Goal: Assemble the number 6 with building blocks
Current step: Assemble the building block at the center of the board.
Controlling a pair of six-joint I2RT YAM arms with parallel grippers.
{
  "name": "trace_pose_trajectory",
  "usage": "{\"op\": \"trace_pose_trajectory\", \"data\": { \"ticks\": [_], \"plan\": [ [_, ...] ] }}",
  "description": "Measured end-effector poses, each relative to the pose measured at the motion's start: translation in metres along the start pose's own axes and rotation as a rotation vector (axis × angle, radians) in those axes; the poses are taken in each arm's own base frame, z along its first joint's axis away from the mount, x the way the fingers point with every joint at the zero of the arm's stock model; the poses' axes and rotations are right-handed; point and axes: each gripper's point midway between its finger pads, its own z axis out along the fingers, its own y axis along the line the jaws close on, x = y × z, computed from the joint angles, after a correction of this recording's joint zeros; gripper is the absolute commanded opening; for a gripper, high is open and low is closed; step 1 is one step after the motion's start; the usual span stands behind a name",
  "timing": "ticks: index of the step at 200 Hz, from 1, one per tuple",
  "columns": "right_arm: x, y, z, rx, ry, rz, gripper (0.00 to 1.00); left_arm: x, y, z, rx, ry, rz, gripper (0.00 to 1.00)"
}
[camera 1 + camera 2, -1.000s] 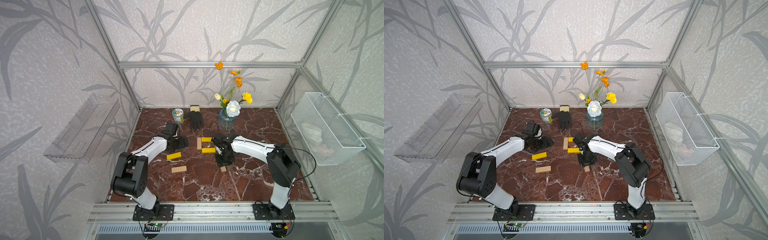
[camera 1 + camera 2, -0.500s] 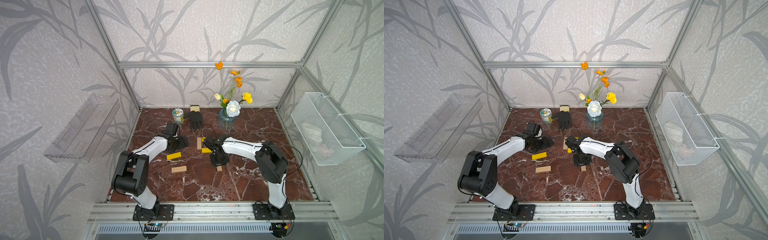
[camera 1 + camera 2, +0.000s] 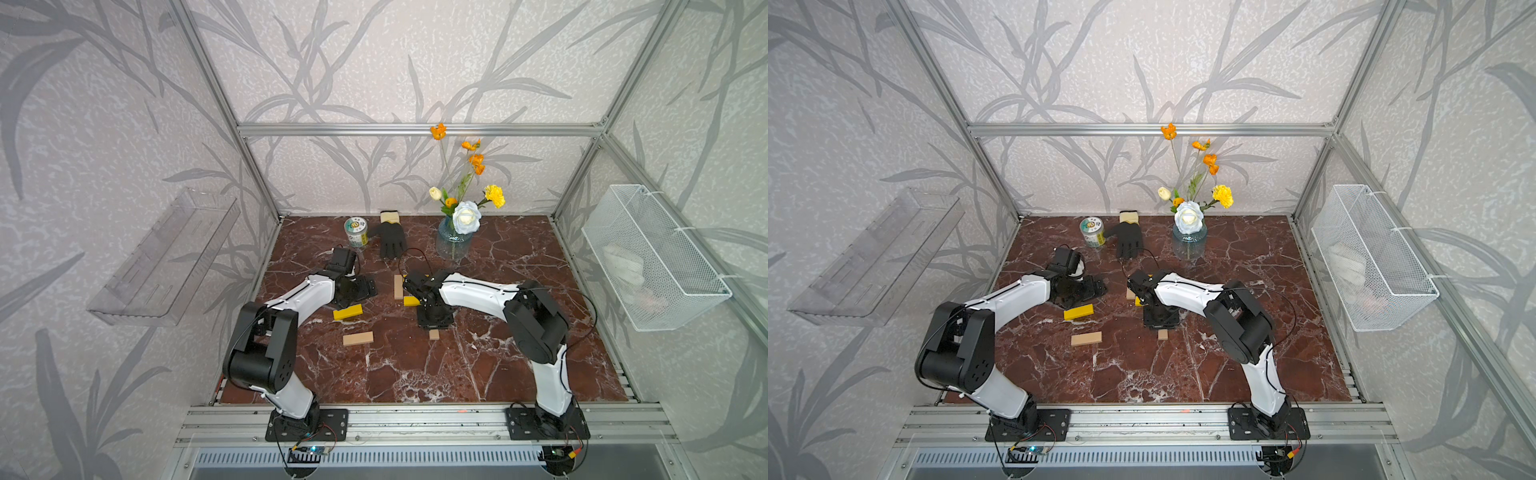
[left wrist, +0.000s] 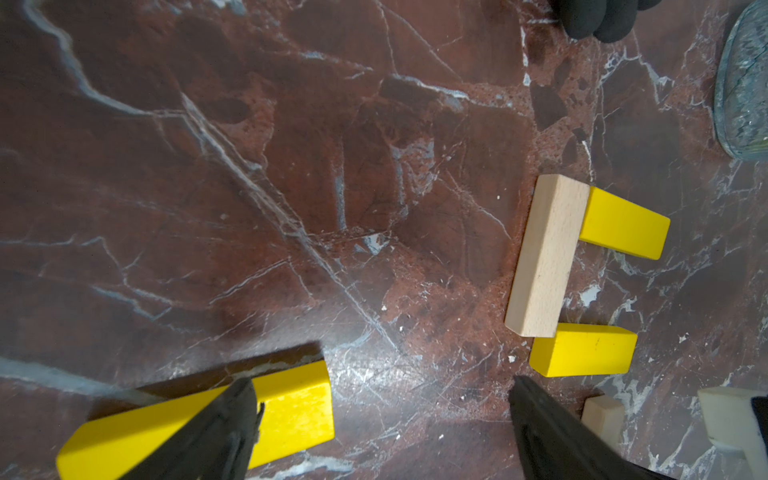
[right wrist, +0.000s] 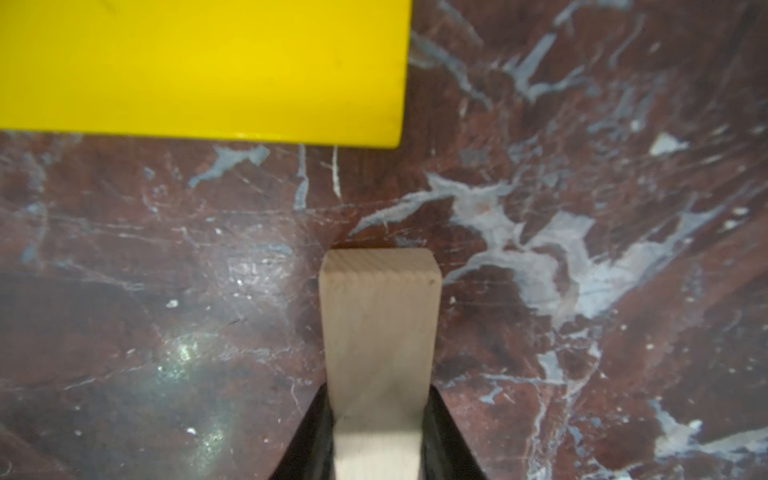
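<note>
A partial number 6 lies mid-table: an upright tan block [image 4: 546, 255] with two yellow blocks [image 4: 623, 226] [image 4: 584, 349] jutting from its ends. My right gripper [image 5: 378, 399] points down just in front of that group and is shut on another tan block [image 5: 380, 316], whose far end faces a yellow block [image 5: 208, 66]. In both top views the held block's tip [image 3: 434, 334] pokes out below the gripper. My left gripper [image 4: 382, 390] hovers open to the left with nothing between its fingers, one finger over a loose yellow block [image 3: 348, 311]. A loose tan block [image 3: 358, 338] lies nearer the front.
Along the back stand a can [image 3: 356, 232], a black glove [image 3: 392, 239] and a glass vase of flowers [image 3: 454, 243]. A wire basket [image 3: 652, 266] hangs on the right wall and a clear shelf [image 3: 166, 266] on the left wall.
My right gripper has carried the tan block leftward, closer under the lower yellow block. The left arm and the loose blocks have not moved.
</note>
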Motion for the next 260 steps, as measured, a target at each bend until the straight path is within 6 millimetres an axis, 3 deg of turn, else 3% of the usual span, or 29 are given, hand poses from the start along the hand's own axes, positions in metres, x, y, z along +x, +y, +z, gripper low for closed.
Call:
{"op": "trace_pose_trajectory", "data": {
  "ticks": [144,260],
  "plan": [
    [-0.014,0.013,0.001,-0.013,-0.019,0.021,0.0,0.002,0.0,-0.002,0.002,-0.001,0.029,0.96],
    [-0.021,0.013,0.001,0.012,-0.037,0.022,0.0,0.0,0.002,-0.003,0.003,-0.001,0.038,0.96]
  ]
}}
